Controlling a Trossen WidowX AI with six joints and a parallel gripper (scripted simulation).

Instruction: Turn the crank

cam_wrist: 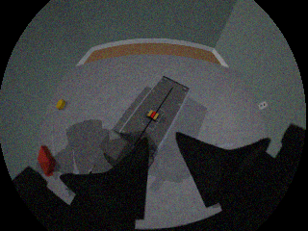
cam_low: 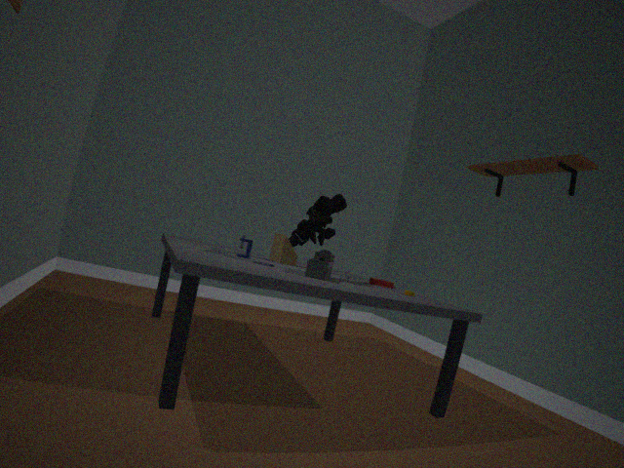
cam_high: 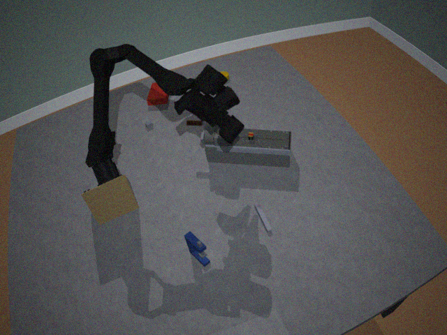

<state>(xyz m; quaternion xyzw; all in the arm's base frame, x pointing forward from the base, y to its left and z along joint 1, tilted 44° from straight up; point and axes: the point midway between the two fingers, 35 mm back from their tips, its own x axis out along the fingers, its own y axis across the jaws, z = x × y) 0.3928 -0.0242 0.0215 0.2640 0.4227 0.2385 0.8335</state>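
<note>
The matt black, plastic-looking fingers part above a grey, speckled, stone-like bench (cam_high: 169,202) (cam_low: 252,273) (cam_wrist: 183,202). Beyond them, the long grey box-shaped machine (cam_high: 248,157) (cam_low: 317,268) (cam_wrist: 166,103) looks dull and metallic, with a smooth, paler edge. Left of them in the wrist view, the red block (cam_high: 157,95) (cam_low: 381,283) (cam_wrist: 46,161) looks matt and smooth.
</note>
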